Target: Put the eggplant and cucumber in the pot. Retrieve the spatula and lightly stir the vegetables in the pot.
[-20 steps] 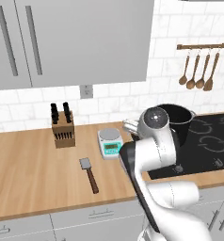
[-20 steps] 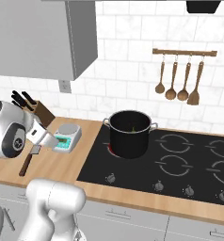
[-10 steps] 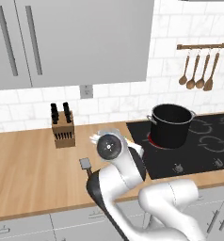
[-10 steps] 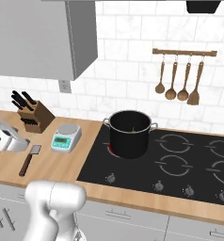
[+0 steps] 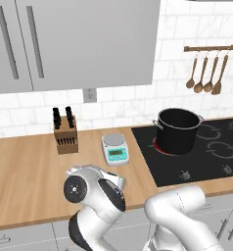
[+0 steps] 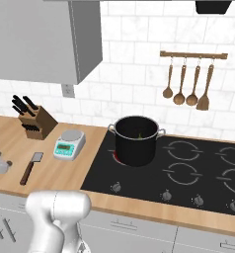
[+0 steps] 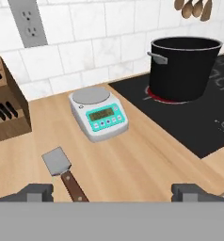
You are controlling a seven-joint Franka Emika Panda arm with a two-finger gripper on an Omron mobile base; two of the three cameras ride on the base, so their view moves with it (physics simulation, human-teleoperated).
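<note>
The spatula lies flat on the wooden counter, its grey square blade toward the wall and its brown handle toward the counter's front; it also lies left of the scale as the spatula. My gripper is open, low over the counter's front edge. The spatula's handle sits between the fingertips, nearer the left one, untouched. The black pot stands on the near-left burner, to the right, also the pot and the pot. Its inside looks dark; the eggplant and cucumber are mostly hidden.
A white kitchen scale sits just beyond the spatula. A knife block stands at the wall to the left. Wooden spoons hang on a rail above the black cooktop. Grey cupboards hang overhead.
The arm has swung from beside the pot leftward and down, bringing the hand low at the counter's front by the spatula. The jaws stayed open. Nothing on the counter moved.
</note>
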